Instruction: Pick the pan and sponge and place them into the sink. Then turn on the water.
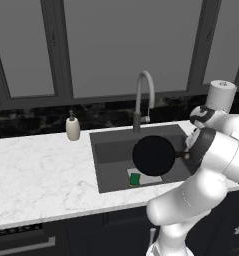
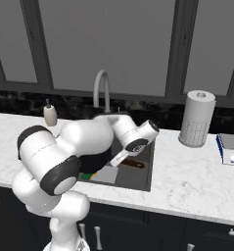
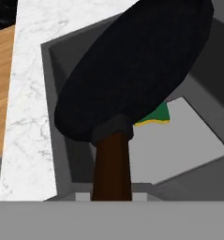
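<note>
From the left base view, the black pan [image 1: 154, 155] hangs over the sink [image 1: 106, 150], its handle end hidden behind the white arm; the sponge [image 1: 135, 178] lies on the basin's pale floor patch, below the faucet [image 1: 143, 97]. From the right base view, the arm covers most of the basin, leaving a sliver of sponge [image 2: 85, 176] and the handle. In the hand view, the jaws, closed on the pan's brown handle [image 3: 112, 166], sit cut off at the bottom edge.
</note>
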### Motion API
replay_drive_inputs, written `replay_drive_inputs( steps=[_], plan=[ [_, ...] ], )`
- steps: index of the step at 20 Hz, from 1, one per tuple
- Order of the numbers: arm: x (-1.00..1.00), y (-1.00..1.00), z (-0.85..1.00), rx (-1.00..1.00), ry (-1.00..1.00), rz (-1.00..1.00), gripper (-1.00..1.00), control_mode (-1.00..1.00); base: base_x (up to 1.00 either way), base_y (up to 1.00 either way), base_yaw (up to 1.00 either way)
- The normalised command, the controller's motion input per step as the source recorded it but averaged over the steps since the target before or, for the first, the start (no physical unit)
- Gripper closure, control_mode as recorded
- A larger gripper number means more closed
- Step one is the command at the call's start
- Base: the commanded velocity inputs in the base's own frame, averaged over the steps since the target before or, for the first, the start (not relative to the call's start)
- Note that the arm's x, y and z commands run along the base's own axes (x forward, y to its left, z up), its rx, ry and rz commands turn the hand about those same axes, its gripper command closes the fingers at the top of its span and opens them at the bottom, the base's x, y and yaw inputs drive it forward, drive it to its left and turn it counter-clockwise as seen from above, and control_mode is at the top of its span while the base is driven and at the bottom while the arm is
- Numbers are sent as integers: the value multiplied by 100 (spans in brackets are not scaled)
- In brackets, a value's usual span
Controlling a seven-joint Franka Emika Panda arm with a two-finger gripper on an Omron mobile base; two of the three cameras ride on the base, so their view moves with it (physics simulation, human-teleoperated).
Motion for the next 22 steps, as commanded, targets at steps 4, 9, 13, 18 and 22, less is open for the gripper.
replay_drive_inputs(
  steps=[4, 9, 13, 18, 22],
  plan=[
    [30, 43, -31, 0, 6, 16, 100, -100, 0, 0, 0],
    [31, 19, -34, 0, 6, 17, 100, -100, 0, 0, 0],
    [13, 0, -29, 0, 0, 4, 100, -100, 0, 0, 0],
    [11, 0, -30, 0, -1, 0, 100, -100, 0, 0, 0],
    [10, 0, -32, 0, -3, 0, 100, -100, 0, 0, 0]
  ],
)
